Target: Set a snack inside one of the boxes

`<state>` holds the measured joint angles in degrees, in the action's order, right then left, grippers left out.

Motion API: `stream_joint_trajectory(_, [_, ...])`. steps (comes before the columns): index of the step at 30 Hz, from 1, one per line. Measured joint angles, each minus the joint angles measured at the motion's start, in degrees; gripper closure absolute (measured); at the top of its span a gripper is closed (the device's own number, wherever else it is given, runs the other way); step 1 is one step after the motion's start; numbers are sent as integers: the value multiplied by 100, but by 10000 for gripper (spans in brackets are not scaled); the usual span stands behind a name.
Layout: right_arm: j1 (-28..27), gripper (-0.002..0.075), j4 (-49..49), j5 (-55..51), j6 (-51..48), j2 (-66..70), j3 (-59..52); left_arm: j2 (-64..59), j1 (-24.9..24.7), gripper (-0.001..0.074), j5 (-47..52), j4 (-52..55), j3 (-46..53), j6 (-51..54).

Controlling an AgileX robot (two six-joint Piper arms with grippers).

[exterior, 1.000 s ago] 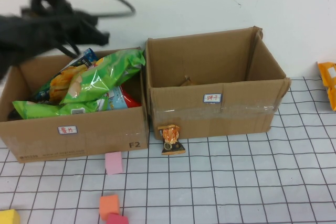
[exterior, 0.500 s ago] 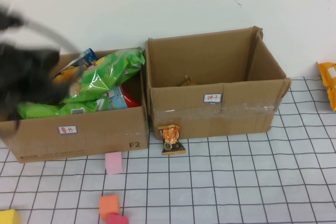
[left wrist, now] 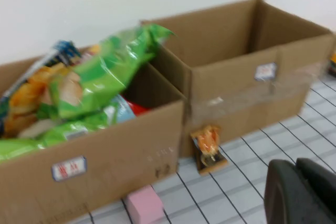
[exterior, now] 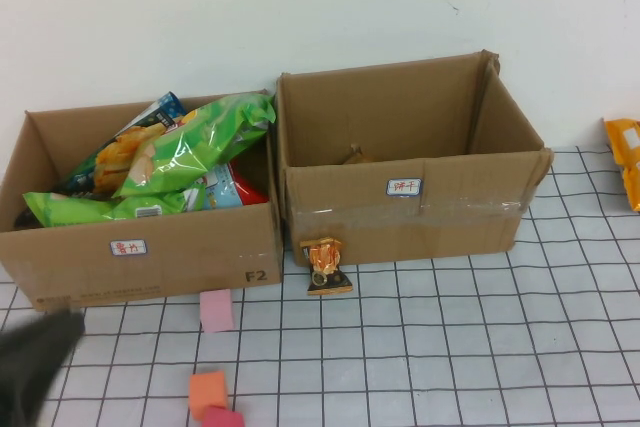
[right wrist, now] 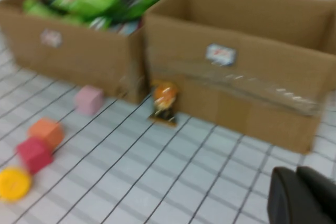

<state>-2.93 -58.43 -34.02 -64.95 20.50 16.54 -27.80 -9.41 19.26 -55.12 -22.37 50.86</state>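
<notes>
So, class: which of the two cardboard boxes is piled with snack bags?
The left box, heaped with green bags; the right box looks nearly empty.

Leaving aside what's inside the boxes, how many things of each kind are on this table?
Cardboard boxes: 2 (left, right)
Snack packets outside them: 2 (by the right box, at the right edge)
Blocks: 3 (pink, orange, red)
Yellow disc: 1
Total: 8
Left gripper, shut, high above the table at near left; right gripper, shut, outside the high view.
</notes>
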Motion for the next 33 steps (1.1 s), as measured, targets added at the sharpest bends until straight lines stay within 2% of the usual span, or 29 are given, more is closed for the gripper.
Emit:
stream_joint_trajectory(8, [369, 727, 0, -876, -741, 2342, 1334, 1237, 0, 735, 336, 757, 505, -1193])
stream_joint_trajectory(13, [1167, 727, 90, -836, -777, 3709, 2261, 1451, 0, 736, 361, 915, 518, -1388])
stream_joint_trajectory(18, [2546, 727, 533, -60, -195, 5070, 3224, 1451, 0, 735, 368, 914, 518, -1422])
stream_joint_trajectory(23, [3472, 727, 1134, 756, 934, 6332, 3988, 1451, 0, 735, 314, 917, 518, -1447])
stream_joint_trajectory(29, [3891, 727, 1297, 1841, 2110, 7339, 4364, 1451, 0, 736, 103, 927, 518, -1356])
stream_joint_trajectory(33, [4062, 727, 1297, 2729, 2327, 7828, 4376, 1451, 0, 736, -34, 938, 518, -1302])
